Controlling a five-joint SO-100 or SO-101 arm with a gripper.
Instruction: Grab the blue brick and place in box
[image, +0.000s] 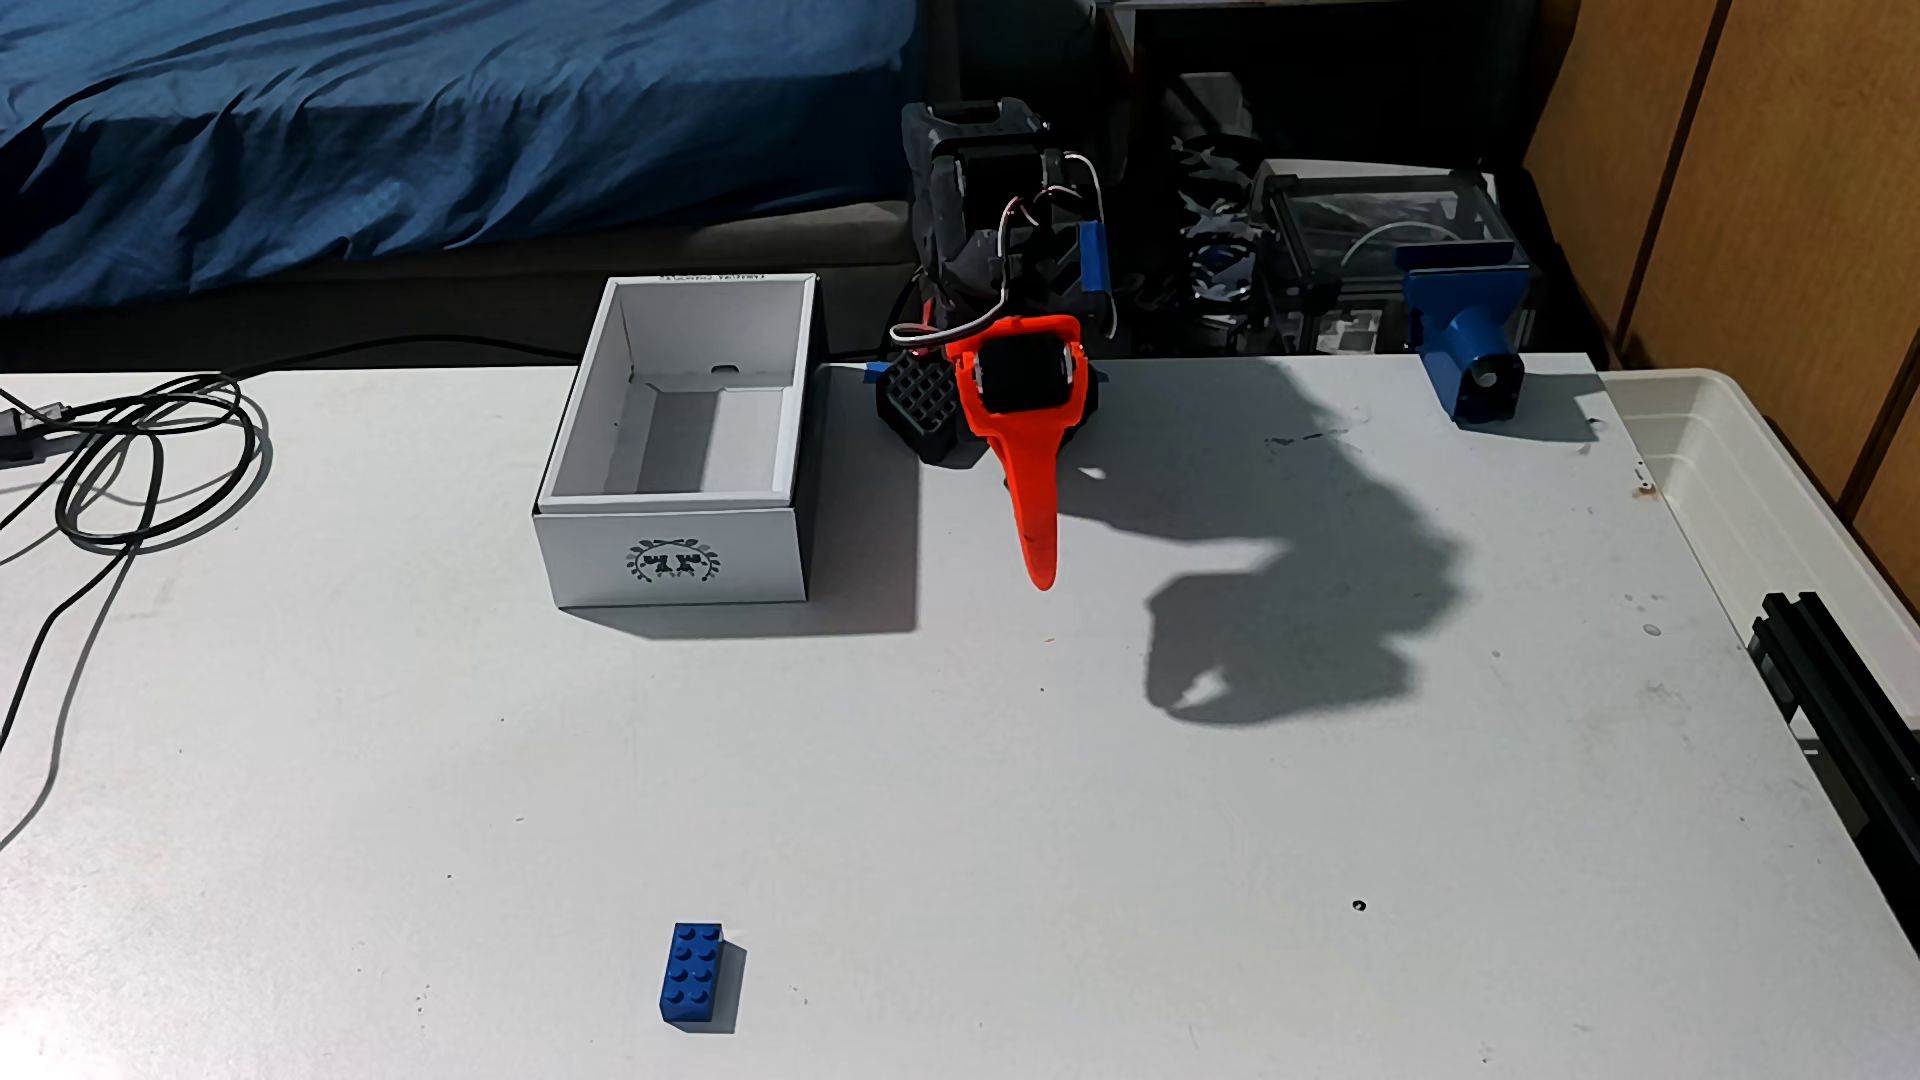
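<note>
We see the brick lying flat, studs up, on the white surface near the front edge of the fixed view, a little left of centre, with nothing touching it. It sits well apart from the box, which stands farther back on the same side, open at the top, its wreath emblem facing the camera. As far as we can see into the box, it holds nothing.

The arm is folded at the back edge of the surface, just right of the box. Its orange fingers point down toward the surface and forward, and they carry nothing. We see one orange blade clearly; whether the other lies against it or stands off we cannot tell from this angle, though the shadow on the right shows only a slight notch at the tip.

We judge that the task has barely begun: no reach, no grasp, no carry is done. All of it is left, in our reading: reaching forward across the bare stretch of surface to the brick, closing on it, lifting it, bringing it back over the box and letting go.
</note>
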